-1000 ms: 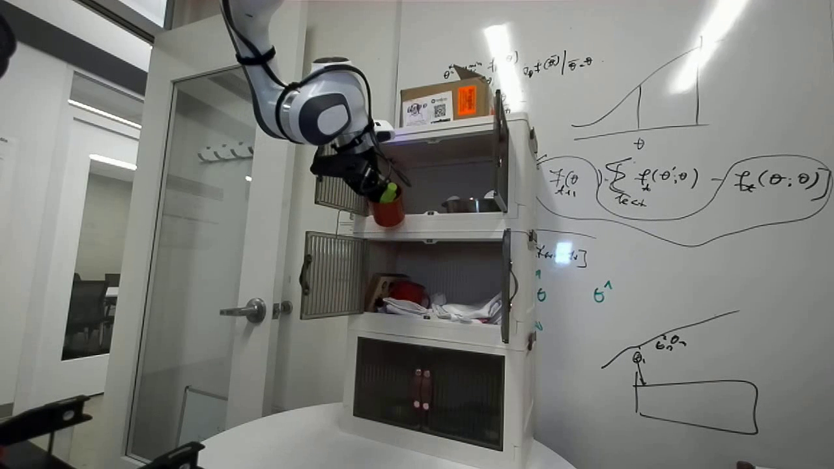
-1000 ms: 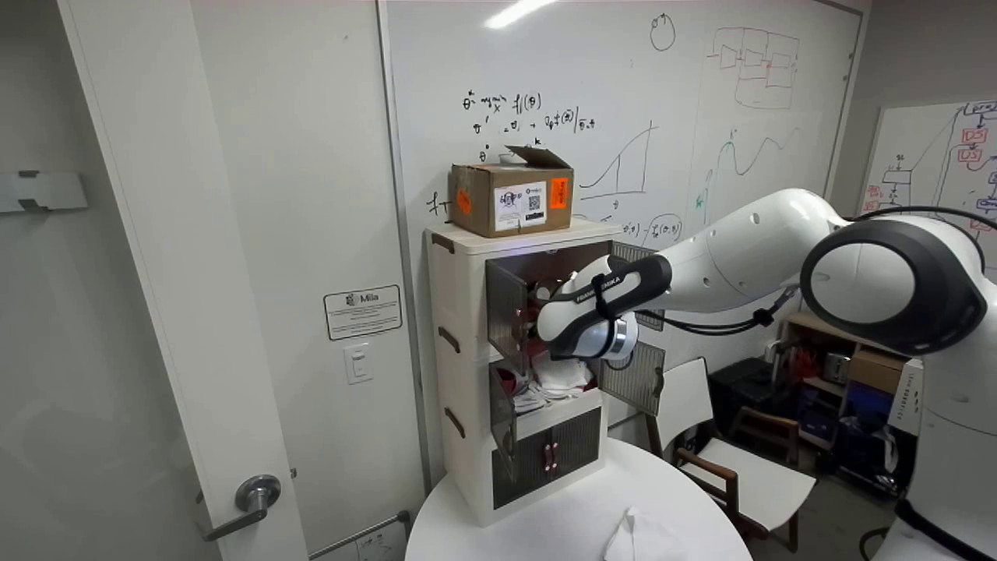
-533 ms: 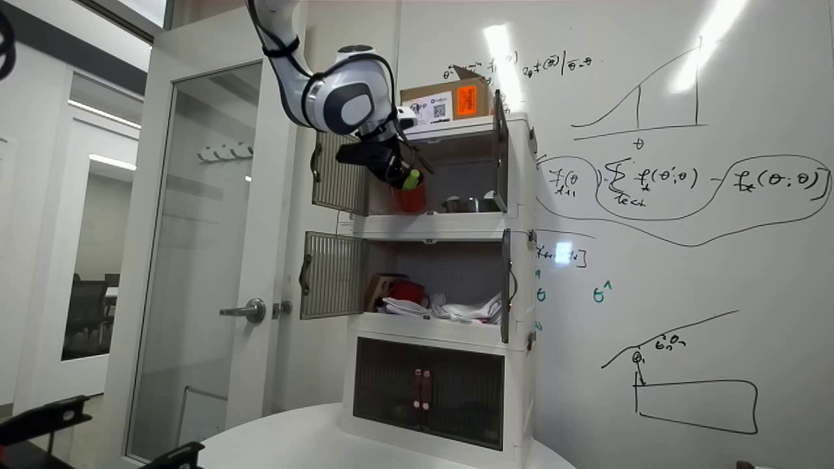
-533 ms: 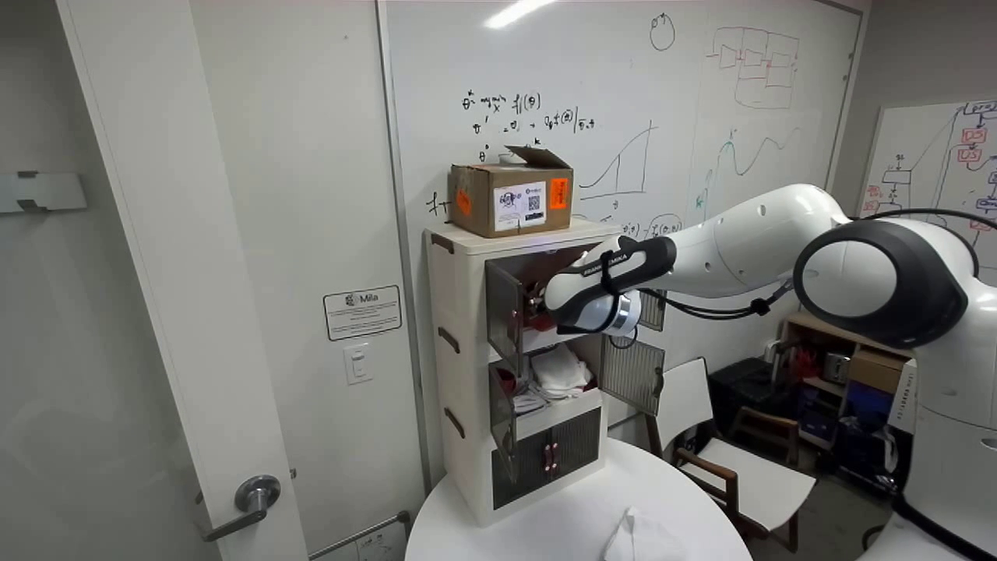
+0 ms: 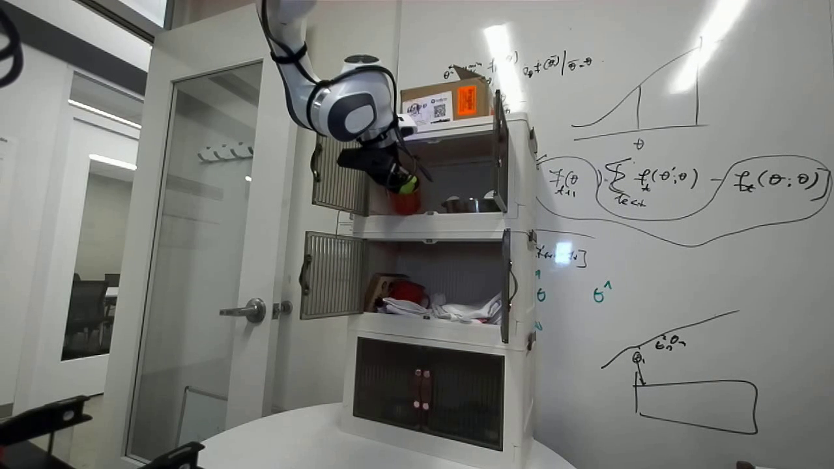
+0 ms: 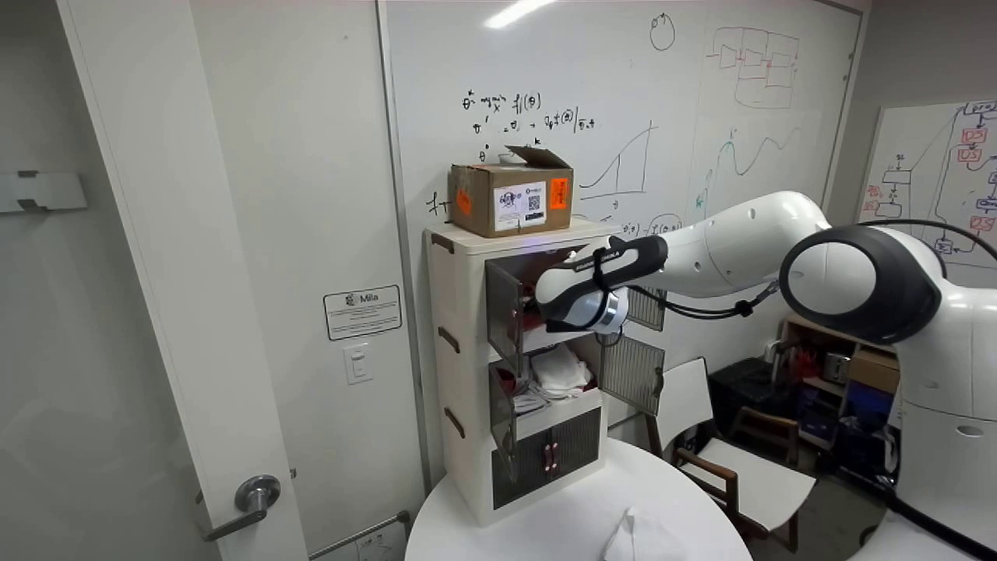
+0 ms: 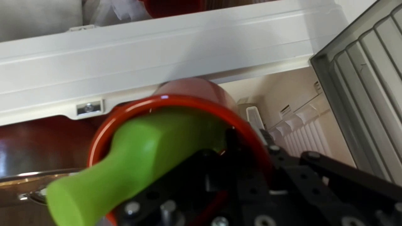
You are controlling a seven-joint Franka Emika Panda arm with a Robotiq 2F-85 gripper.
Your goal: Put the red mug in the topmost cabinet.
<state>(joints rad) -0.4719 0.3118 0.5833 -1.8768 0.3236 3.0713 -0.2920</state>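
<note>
The red mug (image 5: 405, 203) is at the left part of the opening of the topmost cabinet (image 5: 449, 225), near its front edge. In the wrist view the mug (image 7: 194, 89) is tilted with its mouth towards the camera. My gripper (image 5: 399, 181) is shut on the mug's rim; in the wrist view the gripper (image 7: 251, 138) has one finger inside and one outside. A yellow-green object (image 7: 135, 157) sticks out of the mug. I cannot tell whether the mug touches the shelf. In an exterior view the arm hides the gripper in front of the topmost cabinet (image 6: 551, 337).
The top compartment's doors (image 5: 339, 176) (image 5: 501, 153) stand open on both sides. A metal pot (image 5: 470, 206) stands at the compartment's right; it also shows in the wrist view (image 7: 34, 191). The middle compartment holds white cloths (image 5: 466, 309) and a red item (image 5: 408, 291). A cardboard box (image 5: 446, 103) sits on top.
In an exterior view the gripper and mug moved right and a little up into the opening, then slightly down. The green object leans differently. The mug stays gripped.
</note>
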